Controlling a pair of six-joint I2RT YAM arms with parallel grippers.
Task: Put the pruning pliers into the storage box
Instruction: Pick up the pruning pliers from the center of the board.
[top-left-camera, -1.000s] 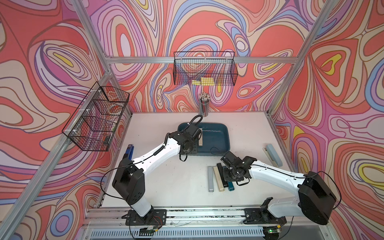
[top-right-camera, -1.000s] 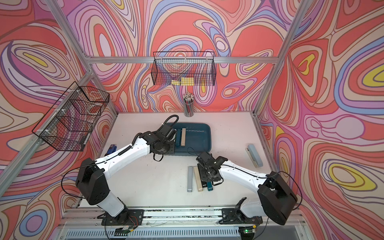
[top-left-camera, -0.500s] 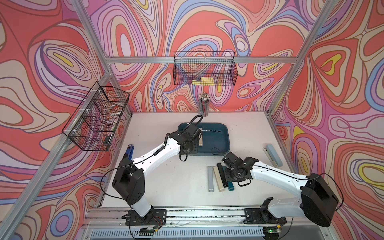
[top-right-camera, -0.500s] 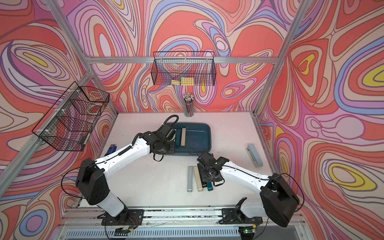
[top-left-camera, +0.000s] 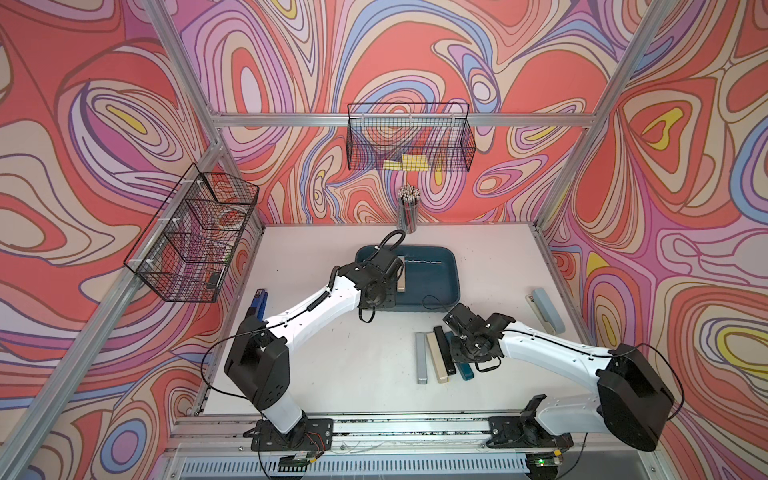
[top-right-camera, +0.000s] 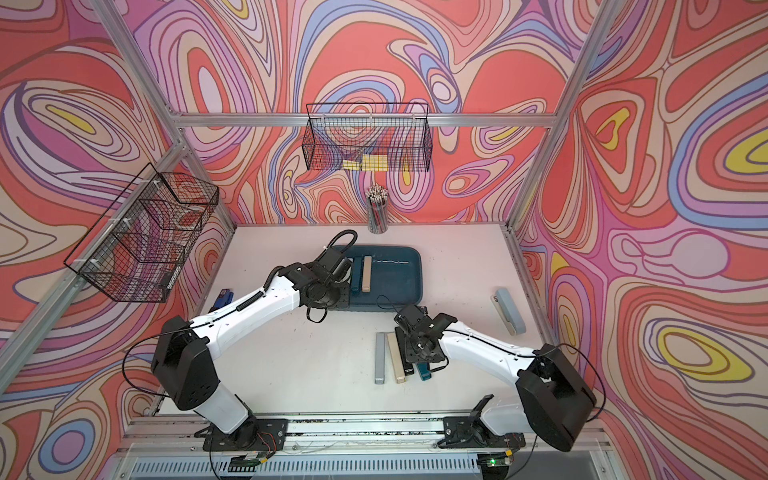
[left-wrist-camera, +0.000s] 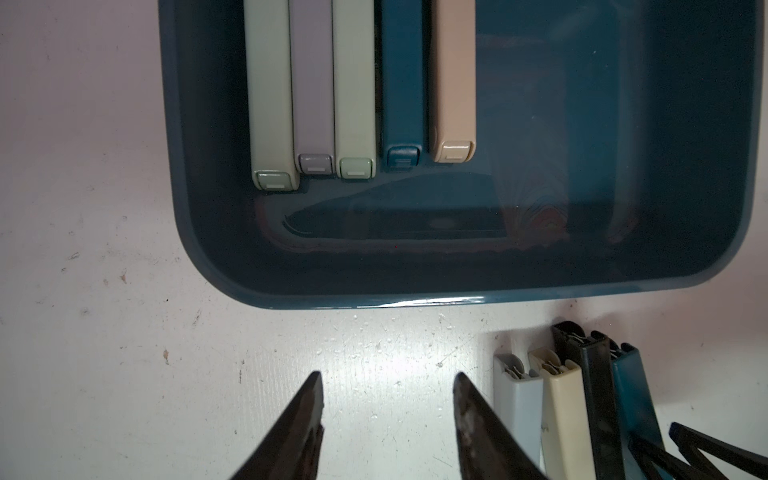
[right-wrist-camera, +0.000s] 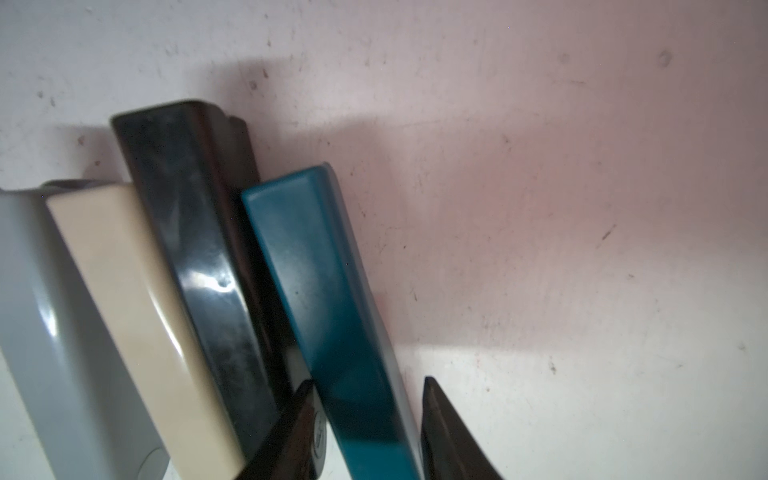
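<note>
**A:** What fills the scene from where you stand?

**B:** The white table (top-left-camera: 332, 374), and toward its back the storage box (top-left-camera: 436, 286): a shallow dark teal tray with rounded corners and a raised rim.

**A:** And the pruning pliers (left-wrist-camera: 355, 91)?

**B:** Five lie flat inside the box at its left end, side by side, running front to back: pale green, grey, pale green, teal, beige. They are slim, long bars, each with a small square catch on its near end. Four more lie in a row on the table, in front of the box and right of centre: a grey case (top-left-camera: 422, 357), a cream case (top-left-camera: 436, 361), a black case (top-left-camera: 441, 340) set slightly farther back, and a teal case (right-wrist-camera: 332, 311).

**A:** The arms?

**B:** The right gripper (right-wrist-camera: 369, 380) is down over that row, its dark fingers (right-wrist-camera: 449, 436) standing narrowly on either side of the teal case. Whether they pinch it, I cannot tell. The left gripper (left-wrist-camera: 387, 376) hangs over the table just before the box's front rim, jaws parted, nothing between them.
</note>
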